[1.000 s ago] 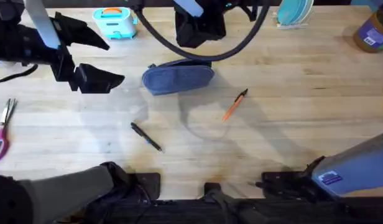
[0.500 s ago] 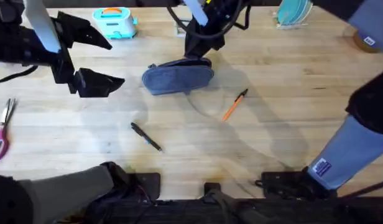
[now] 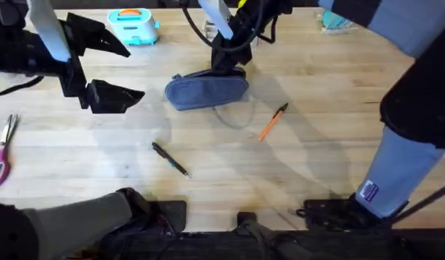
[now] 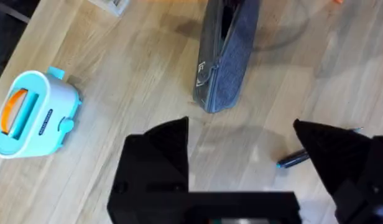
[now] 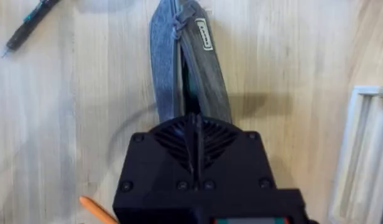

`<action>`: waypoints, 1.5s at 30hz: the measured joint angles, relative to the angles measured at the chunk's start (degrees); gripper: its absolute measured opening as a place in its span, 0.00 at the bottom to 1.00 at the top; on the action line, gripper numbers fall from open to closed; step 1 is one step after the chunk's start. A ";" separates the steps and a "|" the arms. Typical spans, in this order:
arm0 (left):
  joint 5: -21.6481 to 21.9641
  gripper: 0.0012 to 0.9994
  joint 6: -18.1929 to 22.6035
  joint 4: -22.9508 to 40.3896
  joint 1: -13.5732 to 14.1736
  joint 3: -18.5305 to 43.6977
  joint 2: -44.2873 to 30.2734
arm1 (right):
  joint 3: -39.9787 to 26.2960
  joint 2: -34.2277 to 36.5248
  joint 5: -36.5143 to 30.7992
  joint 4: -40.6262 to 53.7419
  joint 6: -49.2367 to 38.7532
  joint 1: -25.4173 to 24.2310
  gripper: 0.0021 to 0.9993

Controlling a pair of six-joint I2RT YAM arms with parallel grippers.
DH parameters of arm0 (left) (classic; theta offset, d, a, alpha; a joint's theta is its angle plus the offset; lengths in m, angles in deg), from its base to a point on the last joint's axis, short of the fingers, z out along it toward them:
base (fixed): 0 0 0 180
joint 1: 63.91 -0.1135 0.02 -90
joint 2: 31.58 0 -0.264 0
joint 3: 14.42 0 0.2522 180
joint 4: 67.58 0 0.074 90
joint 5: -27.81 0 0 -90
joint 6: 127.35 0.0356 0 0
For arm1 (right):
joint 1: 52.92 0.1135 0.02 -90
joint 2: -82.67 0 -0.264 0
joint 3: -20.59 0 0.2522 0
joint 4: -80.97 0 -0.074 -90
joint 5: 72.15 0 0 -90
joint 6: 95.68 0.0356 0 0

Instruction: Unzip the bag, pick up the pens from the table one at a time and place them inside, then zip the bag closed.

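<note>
Directly beneath the right tool point(image 5: 196, 134), closed at the bag's point(image 5: 186, 68) near end, the zipper line runs straight away; the left tool point(image 4: 241, 146) hangs open, farther off.

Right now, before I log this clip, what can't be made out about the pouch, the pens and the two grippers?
- Soft grey-blue fabric pouch: its near end is partly covered by the right gripper in the overhead and right wrist views, so that end can't be fully made out.
- Slim black pen: partly behind the left gripper's finger in the left wrist view.
- Orange pen: cut off by the right wrist view's edge.
</note>
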 joint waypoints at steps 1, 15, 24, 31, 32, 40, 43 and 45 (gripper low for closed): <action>0.00 0.99 0.00 -0.02 0.00 0.00 0.01 | 0.00 0.34 0.09 0.03 0.01 0.00 0.03; -0.01 0.99 0.03 0.00 0.00 0.00 0.00 | -0.13 6.62 1.19 -2.00 0.24 2.37 0.03; 0.01 0.99 0.15 0.24 0.00 0.00 0.02 | -0.15 7.44 1.26 -2.63 0.39 3.21 0.08; 0.01 0.99 0.18 0.24 0.00 0.00 0.02 | -0.15 7.75 1.28 -2.61 0.42 3.52 1.00; 0.01 0.99 0.18 0.24 0.00 0.00 0.00 | -0.15 7.75 1.28 -2.63 0.42 3.52 1.00; 0.01 0.99 0.16 0.42 0.00 0.00 0.01 | -0.15 7.77 1.28 -2.67 0.42 3.52 1.00; 0.01 0.99 0.18 0.42 0.00 0.00 0.01 | -0.15 7.75 1.09 -2.63 0.43 3.57 1.00; 0.01 0.99 0.18 0.42 0.00 0.00 0.00 | -0.15 7.75 0.68 -2.31 0.42 3.70 1.00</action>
